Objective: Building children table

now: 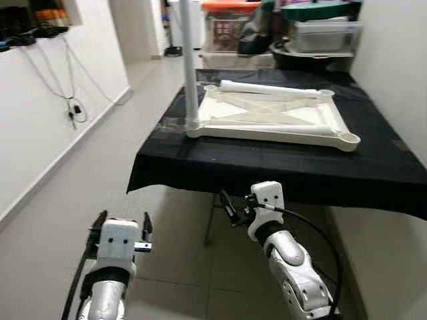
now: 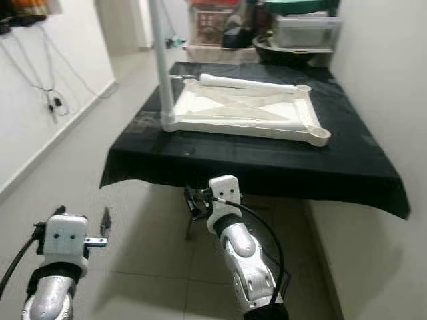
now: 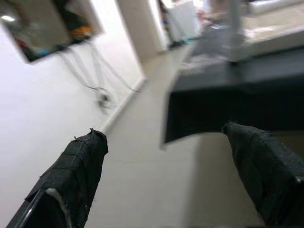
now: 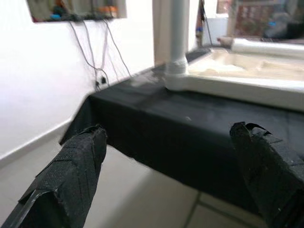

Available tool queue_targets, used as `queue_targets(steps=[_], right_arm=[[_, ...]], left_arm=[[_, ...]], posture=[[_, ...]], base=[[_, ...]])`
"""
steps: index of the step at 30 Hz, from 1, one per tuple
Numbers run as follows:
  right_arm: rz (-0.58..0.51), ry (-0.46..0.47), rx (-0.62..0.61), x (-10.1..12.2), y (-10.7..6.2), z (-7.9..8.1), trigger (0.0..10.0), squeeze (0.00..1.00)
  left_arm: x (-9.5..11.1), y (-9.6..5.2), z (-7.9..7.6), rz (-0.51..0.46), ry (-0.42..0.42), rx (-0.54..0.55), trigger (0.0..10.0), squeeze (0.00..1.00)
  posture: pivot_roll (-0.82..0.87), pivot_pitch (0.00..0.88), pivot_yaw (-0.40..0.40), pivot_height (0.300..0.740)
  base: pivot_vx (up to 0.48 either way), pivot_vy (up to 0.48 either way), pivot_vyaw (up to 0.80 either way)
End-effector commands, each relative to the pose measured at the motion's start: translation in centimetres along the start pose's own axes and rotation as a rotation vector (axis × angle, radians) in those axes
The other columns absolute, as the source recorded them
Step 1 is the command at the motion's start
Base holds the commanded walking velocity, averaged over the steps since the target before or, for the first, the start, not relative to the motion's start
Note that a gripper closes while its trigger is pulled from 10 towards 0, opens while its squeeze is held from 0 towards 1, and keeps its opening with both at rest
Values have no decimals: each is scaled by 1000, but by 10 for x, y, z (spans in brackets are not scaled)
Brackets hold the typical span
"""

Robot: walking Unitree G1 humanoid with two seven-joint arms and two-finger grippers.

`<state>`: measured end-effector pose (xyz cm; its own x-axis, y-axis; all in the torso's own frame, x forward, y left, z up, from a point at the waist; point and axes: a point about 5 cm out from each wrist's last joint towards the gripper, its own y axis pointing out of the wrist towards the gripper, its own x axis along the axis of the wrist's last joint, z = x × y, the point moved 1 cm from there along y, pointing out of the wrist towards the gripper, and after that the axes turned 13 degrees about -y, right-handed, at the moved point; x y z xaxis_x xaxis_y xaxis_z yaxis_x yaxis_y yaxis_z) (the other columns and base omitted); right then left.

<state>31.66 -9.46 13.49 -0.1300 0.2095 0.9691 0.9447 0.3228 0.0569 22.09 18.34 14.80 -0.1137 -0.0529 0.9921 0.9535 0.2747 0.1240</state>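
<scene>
Two end effectors low in front of the counter (image 1: 280, 170), both short of its near edge and holding nothing. Left end effector (image 1: 122, 225) out over the tiled floor (image 1: 167, 267), off to the left of the counter's near corner, black fingers (image 3: 71, 175) spread wide. Right end effector (image 1: 230, 208) closer in, just under the hanging edge of the black cloth (image 1: 200, 175), fingers (image 4: 76, 166) likewise spread, pointed toward the counter front.

On top of the cloth: upturned white children's tabletop (image 1: 273, 117), underside up, cross-braced ribs visible, round sockets at the corners. One white leg (image 1: 190, 73) already standing upright in the near-left corner socket. One loose leg (image 1: 267, 87) lying flat along the far edge of the tabletop.

Behind the counter: stacked plastic storage boxes (image 1: 320, 33) and a dark bag. Along the left: white wall (image 1: 40, 120) with dangling cables (image 1: 70, 100) below a shelf.
</scene>
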Motion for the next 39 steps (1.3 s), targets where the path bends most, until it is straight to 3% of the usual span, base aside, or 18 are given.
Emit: queue_targets(steps=[1,9,23,39], right_arm=[[-4,13,-23,0,5,-7,10000,0],[-14,5,-21,2,8,-8,10000,0],[-3,10,-6,-2,6,-1,10000,0],[2,6,-3,-4,6,-2,10000,0]], left_arm=[[7,4,18,-38,51,101,10000,0],[10,4,25,-49,65,143,10000,0],[8,4,13,-42,47,95,10000,0],[7,3,9,-41,44,80,10000,0]], posture=[[39,0,19,740],[43,0,13,740],[43,0,13,740],[38,0,14,740]], base=[[0,0,0],[0,0,0],[17,0,0],[283,0,0]])
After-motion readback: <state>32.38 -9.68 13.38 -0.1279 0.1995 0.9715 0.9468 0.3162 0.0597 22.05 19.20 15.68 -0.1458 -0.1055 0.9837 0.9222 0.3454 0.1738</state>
